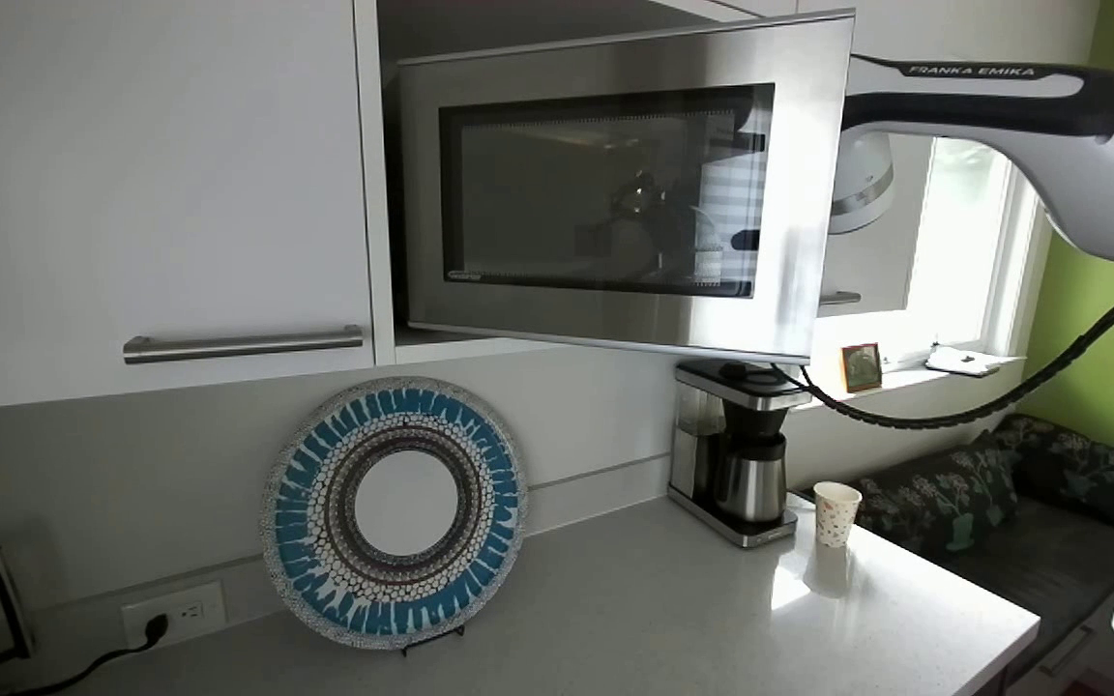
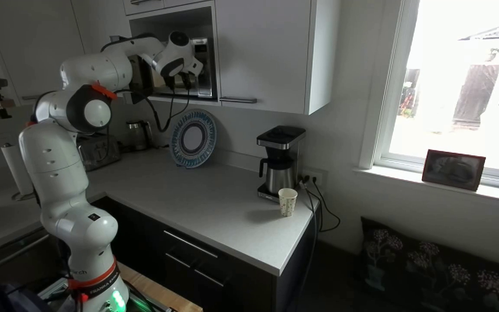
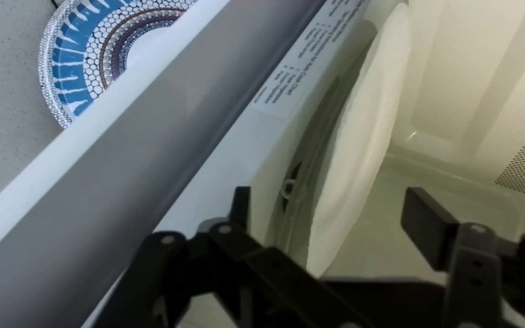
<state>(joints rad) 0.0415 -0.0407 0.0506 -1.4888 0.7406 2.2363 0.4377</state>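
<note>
White plate (image 3: 362,136): inside the microwave (image 3: 481,82), seen only in the wrist view.
Gripper (image 3: 333,218): released, jaws apart, plate edge visible between them.
Microwave door (image 1: 605,193): glazed front shown in an exterior view.
Patterned disc (image 1: 407,580): below the microwave, all views.
Paper cup (image 2: 287,203): lower than the microwave, both exterior views only.

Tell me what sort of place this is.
Most likely a kitchen, perhaps in a home: an open microwave sits among wall cabinets, and a coffee maker stands on the counter below.
</note>
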